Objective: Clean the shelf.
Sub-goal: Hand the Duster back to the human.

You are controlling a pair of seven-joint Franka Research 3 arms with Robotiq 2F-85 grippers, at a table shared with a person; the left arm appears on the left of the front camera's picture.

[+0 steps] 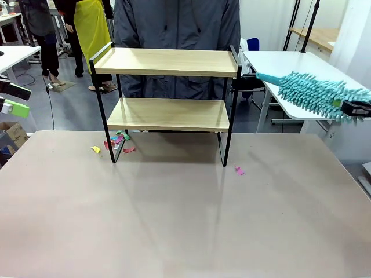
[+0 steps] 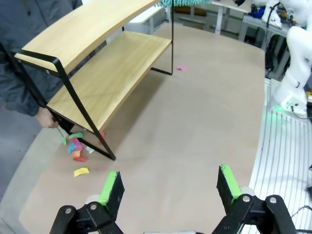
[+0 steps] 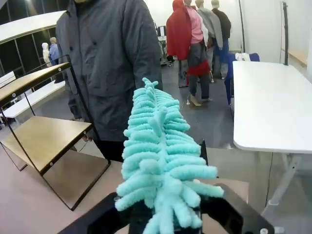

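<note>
Standing at the far middle of the table, the small two-tier shelf (image 1: 168, 95) of light wooden boards, thin black metal legs and raised black side rails runs its long axis across your view, left to right, with a person in a grey jacket (image 1: 177, 23) just behind it. Both boards look bare; the litter, small coloured paper scraps (image 1: 117, 142), lies on the table around the shelf's left front leg, with one pink scrap (image 1: 239, 170) near the right leg.

Your right gripper (image 1: 355, 108) is clamped on the head of a fluffy teal microfibre duster (image 1: 316, 92), whose handle points leftward toward the shelf's right end, at about the height of the gap between the boards and still apart from the rail. That arm is your nearer one, so a sweep, as I judge it, would travel leftward along the boards' length.

Your left gripper (image 2: 168, 187) hangs with jaws spread wide and empty, off the shelf's left end, above the table
</note>
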